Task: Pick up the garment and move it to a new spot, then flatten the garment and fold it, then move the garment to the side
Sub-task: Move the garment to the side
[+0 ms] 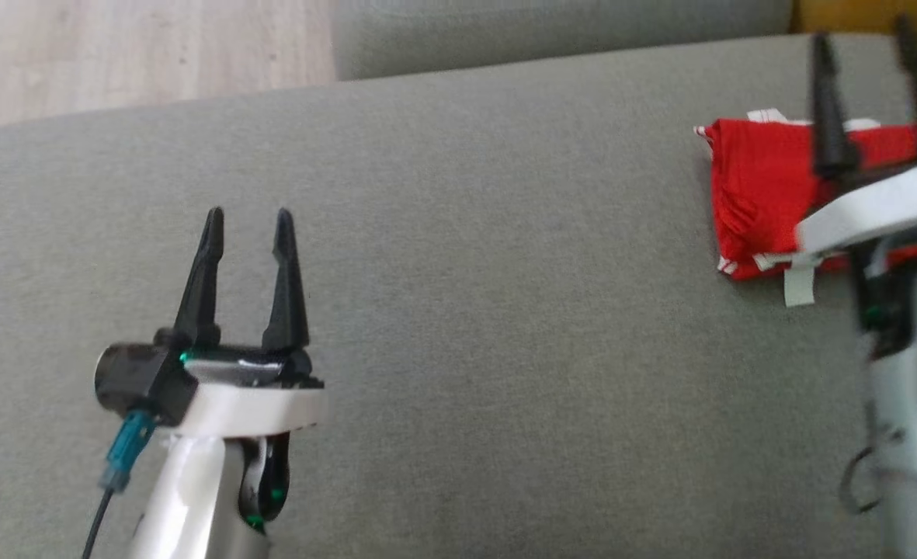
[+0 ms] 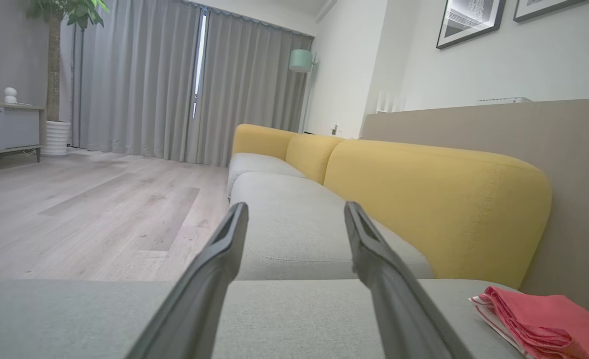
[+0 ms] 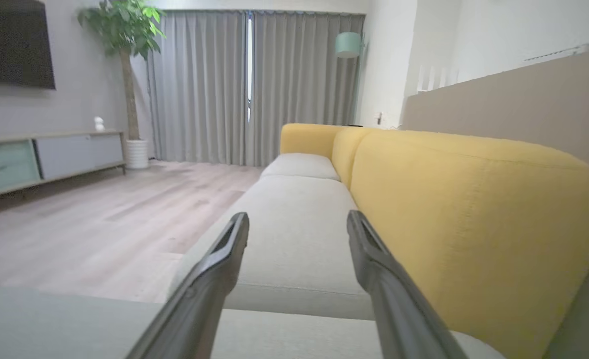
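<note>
A folded red garment (image 1: 761,194) with white trim lies on the grey cushion (image 1: 466,272) at the right; its edge also appears low on the right of the left wrist view as the garment (image 2: 538,319). My right gripper (image 1: 866,46) hangs above it, open, fingers empty, its wrist covering part of the cloth. My left gripper (image 1: 248,217) is open and empty over the cushion's left half, far from the garment. In each wrist view the fingers (image 2: 214,269) and fingers (image 3: 214,269) stand apart with nothing between them.
Yellow sofa backrests (image 2: 434,199) run along the right, with more grey seat cushions (image 3: 294,214) stretching ahead. Wooden floor (image 1: 132,54) lies past the cushion's far left edge. A low cabinet (image 3: 40,159), a potted plant (image 3: 124,60) and curtains stand farther off.
</note>
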{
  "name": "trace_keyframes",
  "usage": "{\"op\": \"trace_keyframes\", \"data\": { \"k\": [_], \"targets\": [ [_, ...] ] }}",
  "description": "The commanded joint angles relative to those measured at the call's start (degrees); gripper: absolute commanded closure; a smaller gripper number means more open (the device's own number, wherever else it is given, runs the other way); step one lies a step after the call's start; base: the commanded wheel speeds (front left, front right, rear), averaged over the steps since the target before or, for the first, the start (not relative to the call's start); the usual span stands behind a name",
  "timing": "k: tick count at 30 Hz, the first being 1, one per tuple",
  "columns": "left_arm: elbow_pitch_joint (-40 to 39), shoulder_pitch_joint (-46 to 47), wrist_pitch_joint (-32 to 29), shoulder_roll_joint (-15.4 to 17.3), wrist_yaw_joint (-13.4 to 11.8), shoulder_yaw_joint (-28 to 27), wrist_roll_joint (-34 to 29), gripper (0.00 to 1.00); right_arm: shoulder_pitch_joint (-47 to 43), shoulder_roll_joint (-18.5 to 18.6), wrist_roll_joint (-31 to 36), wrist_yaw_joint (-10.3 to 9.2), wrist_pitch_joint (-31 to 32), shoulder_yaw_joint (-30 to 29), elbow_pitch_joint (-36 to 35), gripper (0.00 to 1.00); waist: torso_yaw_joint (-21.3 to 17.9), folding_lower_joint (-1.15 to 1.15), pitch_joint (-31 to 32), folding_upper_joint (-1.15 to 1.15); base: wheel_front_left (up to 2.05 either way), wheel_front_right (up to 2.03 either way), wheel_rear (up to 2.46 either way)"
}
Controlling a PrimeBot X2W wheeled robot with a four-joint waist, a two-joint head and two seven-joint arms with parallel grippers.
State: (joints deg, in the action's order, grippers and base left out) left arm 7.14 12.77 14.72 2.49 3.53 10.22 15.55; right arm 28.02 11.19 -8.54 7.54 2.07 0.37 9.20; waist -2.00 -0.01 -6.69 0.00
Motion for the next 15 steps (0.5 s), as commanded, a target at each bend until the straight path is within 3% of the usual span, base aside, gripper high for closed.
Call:
{"op": "trace_keyframes", "data": {
  "k": [1, 6, 15],
  "targets": [
    [-1.9, 0.6, 0.3, 0.4, -0.1, -2.6, -0.3, 0.00, -0.5, -1.8, -0.5, -0.05, -0.6, 0.9, -2.6, 0.00, 0.9, 0.01, 1.1, 0.00, 0.00, 0.00, 0.00],
    [-2.8, -1.9, 0.3, 0.4, -1.1, -4.5, -0.2, 0.00, -7.6, -7.4, -2.6, -0.05, -5.4, 1.4, -2.0, 0.00, 1.9, 0.01, 2.5, 0.00, 0.00, 0.00, 0.00],
    [-2.0, -7.0, 0.3, 0.4, -1.1, -5.5, 1.5, 0.00, -17.1, -8.3, -7.2, -0.05, -16.0, 5.3, 6.6, 0.00, 2.5, 0.01, 3.7, 0.00, 0.00, 0.00, 0.00]
  ]
}}
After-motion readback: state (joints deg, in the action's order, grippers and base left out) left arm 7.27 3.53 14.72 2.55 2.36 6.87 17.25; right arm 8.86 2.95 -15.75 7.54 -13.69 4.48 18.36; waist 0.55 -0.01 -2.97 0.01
